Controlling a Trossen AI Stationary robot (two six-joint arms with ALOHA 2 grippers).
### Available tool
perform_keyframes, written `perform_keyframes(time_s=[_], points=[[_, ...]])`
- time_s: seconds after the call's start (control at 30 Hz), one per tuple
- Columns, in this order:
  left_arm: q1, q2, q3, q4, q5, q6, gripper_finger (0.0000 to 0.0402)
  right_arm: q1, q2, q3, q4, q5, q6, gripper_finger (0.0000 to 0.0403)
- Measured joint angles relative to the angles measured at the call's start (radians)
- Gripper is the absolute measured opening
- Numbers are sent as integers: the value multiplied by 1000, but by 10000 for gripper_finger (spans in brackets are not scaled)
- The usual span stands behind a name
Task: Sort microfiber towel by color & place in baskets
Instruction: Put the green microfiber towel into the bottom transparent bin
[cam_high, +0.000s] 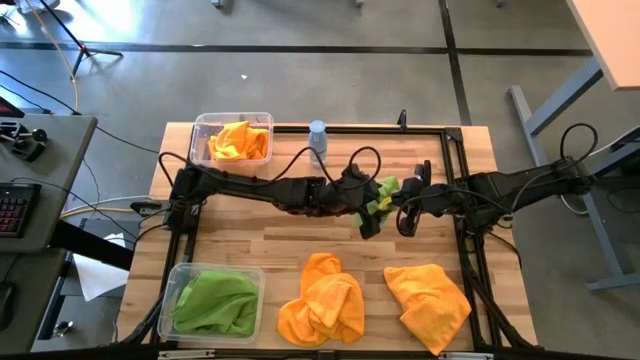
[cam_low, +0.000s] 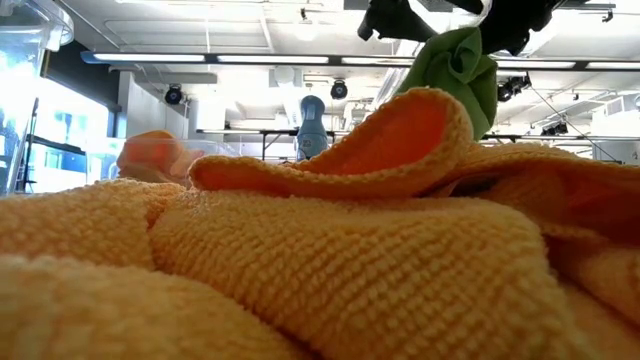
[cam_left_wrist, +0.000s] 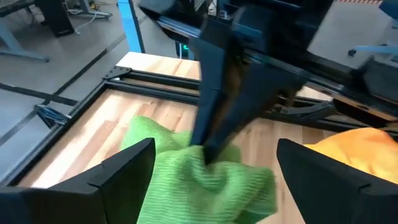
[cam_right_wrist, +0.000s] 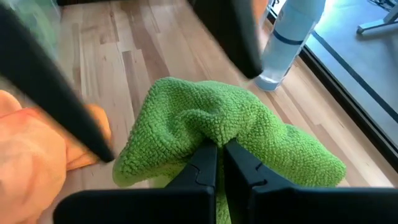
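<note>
The right gripper (cam_right_wrist: 216, 163) has its two dark fingers pressed together on a fold of a lime green towel (cam_right_wrist: 217, 124), which bunches up just ahead of the fingertips in a nubby, looped heap. In the high view this cloth (cam_high: 383, 193) sits at mid-table, between the two grippers and touching both.

The left gripper (cam_left_wrist: 214, 168) faces it from the other side with its fingers spread wide, the green towel lying between them; the right arm's finger comes down into the cloth there.

Just beyond the left arm stands a small clear water bottle (cam_right_wrist: 287, 38) with a pale blue cap, upright on the pale wooden table (cam_high: 260, 235).

On the near side of the grippers lie two bright orange towels, one crumpled (cam_high: 322, 303) and one spread flatter (cam_high: 428, 301). Well off to the left gripper's side, a clear rounded-corner basket (cam_high: 182, 275) holds green cloth, and another basket (cam_high: 203, 125) at the far edge holds orange cloth.

The low view shows the green towel hanging clear above the table; an orange cloth's coarse weave (cam_low: 300, 250) fills most of that view.
</note>
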Motion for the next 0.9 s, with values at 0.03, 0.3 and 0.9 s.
perform_keyframes(time_s=[0.03, 0.3, 0.9], points=[[-3, 0, 0, 0, 0, -11, 325, 0, 0, 0, 8, 0, 0, 0], [-22, 4, 0, 2, 0, 6, 326, 0, 0, 0, 188, -100, -83, 0], [-23, 8, 0, -110, -39, 32, 307, 0, -45, 0, 264, -147, -79, 0]])
